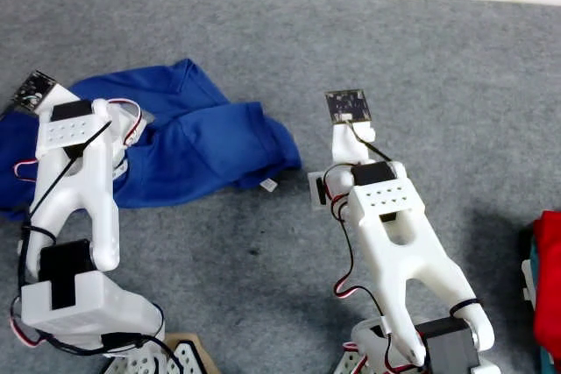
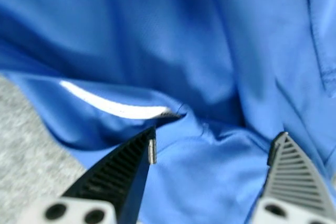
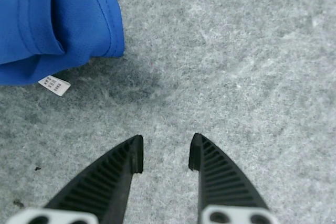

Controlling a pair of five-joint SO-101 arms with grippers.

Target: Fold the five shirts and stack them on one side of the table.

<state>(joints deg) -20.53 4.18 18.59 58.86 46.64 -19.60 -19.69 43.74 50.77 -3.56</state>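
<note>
1. The left claw (image 2: 215, 148) hangs released, directly above the crumpled blue shirt (image 2: 157, 35), grasping nothing.
2. The right claw (image 3: 166, 153) is released too, over the grey surface (image 3: 252, 51); the shirt's hem and white tag (image 3: 54, 84) lie just beyond it.

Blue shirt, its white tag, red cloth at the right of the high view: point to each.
blue shirt (image 1: 202, 142), high view, middle of the crumpled body.
white tag (image 3: 54, 85), right wrist view, centre of the tag.
red cloth (image 1: 550, 278), high view, middle of the visible strip.
</note>
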